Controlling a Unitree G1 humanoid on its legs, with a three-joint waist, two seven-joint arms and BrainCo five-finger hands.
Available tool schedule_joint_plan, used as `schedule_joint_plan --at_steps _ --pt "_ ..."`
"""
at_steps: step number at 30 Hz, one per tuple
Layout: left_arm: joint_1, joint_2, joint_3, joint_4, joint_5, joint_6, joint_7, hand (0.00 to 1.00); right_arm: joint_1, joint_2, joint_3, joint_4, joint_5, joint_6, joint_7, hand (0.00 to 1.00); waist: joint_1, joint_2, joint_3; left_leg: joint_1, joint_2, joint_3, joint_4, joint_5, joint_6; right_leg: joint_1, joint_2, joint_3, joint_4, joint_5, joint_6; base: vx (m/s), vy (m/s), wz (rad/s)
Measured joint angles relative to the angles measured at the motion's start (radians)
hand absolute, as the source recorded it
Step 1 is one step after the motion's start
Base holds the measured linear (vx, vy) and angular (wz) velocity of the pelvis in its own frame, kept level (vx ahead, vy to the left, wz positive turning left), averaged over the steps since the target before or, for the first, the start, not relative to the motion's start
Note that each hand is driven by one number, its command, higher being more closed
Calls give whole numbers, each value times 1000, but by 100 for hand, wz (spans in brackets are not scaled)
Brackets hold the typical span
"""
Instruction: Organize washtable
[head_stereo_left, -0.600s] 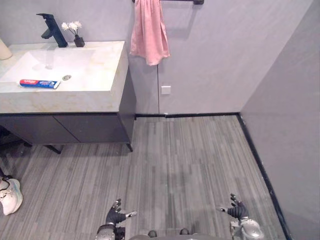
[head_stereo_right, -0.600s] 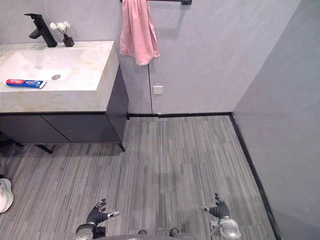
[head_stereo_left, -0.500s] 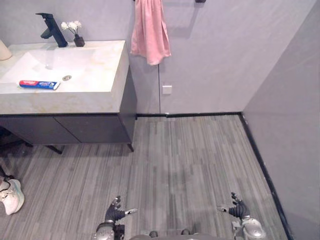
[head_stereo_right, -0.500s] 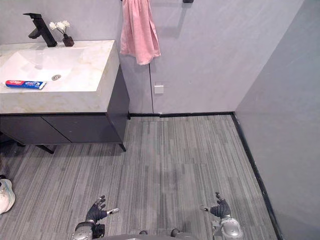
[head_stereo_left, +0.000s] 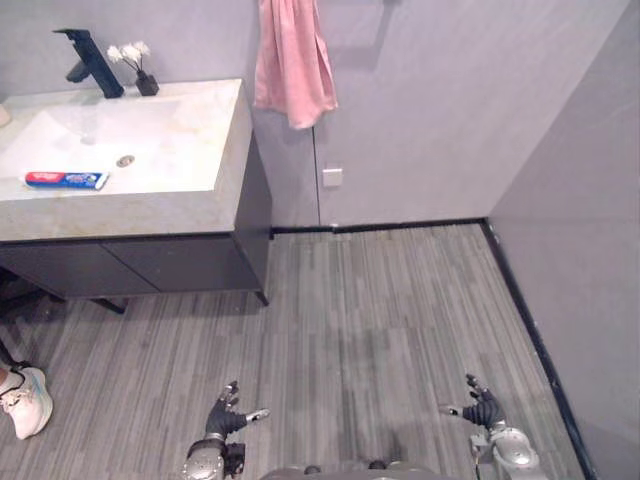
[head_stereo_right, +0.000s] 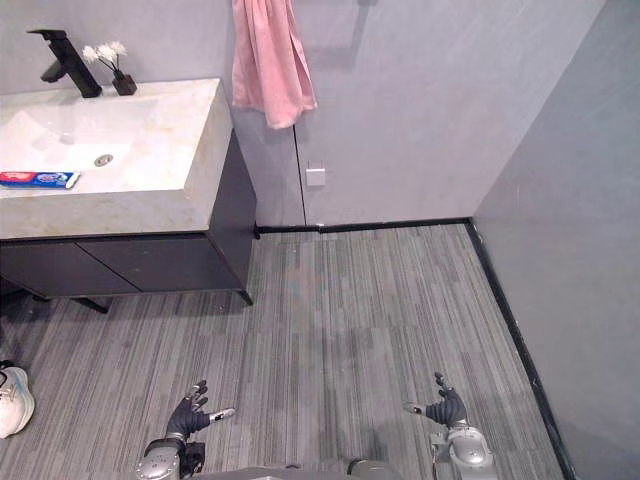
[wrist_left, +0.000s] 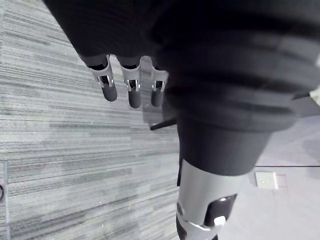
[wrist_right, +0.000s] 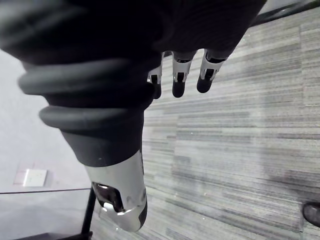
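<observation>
Item: red-white-blue toothpaste tube (head_stereo_left: 67, 179), flat on front rim of pale marble tabletop (head_stereo_left: 205, 140), long axis crosswise, well ahead-left of me. Left hand (head_stereo_left: 226, 421) nearer; right hand (head_stereo_left: 484, 410) farther. Fingers (wrist_left: 132, 90) on both spread, empty. I judge approach needed first.

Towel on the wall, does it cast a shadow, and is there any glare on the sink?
Left eye view: the towel throws a soft shadow on the wall to its right. Right eye view: the sink is evenly bright, with no hard glare spot.
</observation>
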Motion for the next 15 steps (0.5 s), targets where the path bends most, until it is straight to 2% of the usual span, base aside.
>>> schedule_joint_plan --at_steps 2,4,5,6,7,10,12,13,14,15 --pt "2 -1 0 -1 -4 0 11 0 -21 1 -2 6 5 3 -3 0 3 8 5 -22 4 27 45 -53 33 -71 -4 17 132 -69 8 -15 44 -38" --pt "-1 -1 1 -2 -12 0 14 0 -33 3 -2 6 5 12 -11 0 14 5 21 -21 -8 51 83 -95 51 -180 -30 23 385 -130 73 -13 87 -32" --pt "-1 -1 1 -5 -15 0 15 0 -32 4 -1 6 5 16 -16 0 12 3 26 -17 -12 50 85 -107 58 -218 -38 19 469 -130 74 45 84 -7" --pt "-2 5 0 -22 -29 1 18 0 -27 9 3 6 5 21 -20 0 8 -6 33 4 -25 41 92 -128 68 -295 -65 -3 627 -133 74 134 63 7" --pt "-4 7 0 -24 -38 1 21 0 -22 10 5 7 5 31 -20 0 6 -14 44 28 -34 35 92 -134 73 -337 -91 -27 710 -158 69 182 51 11" --pt "-28 9 -1 -24 -40 1 35 0 -26 8 6 6 7 38 -21 0 -11 -3 63 76 -12 -11 72 -144 77 -418 -88 -90 650 -178 38 270 9 35" --pt "-59 6 -2 -24 -46 1 37 0 -28 2 6 6 16 39 -21 0 -18 11 79 101 17 -35 49 -144 72 -459 -64 -110 563 -166 27 398 -107 56" --pt "-74 7 -1 -24 -47 0 40 0 -28 0 7 6 18 39 -21 0 -25 14 88 129 34 -69 27 -144 46 -483 -42 -109 450 -104 14 388 -128 66" --pt "-77 11 -2 -25 -47 -1 41 0 -27 1 7 5 23 38 -21 0 -31 4 85 141 33 -79 24 -149 29 -486 -42 -97 405 -65 6 459 -161 78" --pt "-75 14 -1 -25 -47 0 41 0 -21 1 7 4 30 39 -22 0 -38 -8 83 160 32 -99 29 -165 0 -484 -46 -88 387 52 -35 432 -155 53"
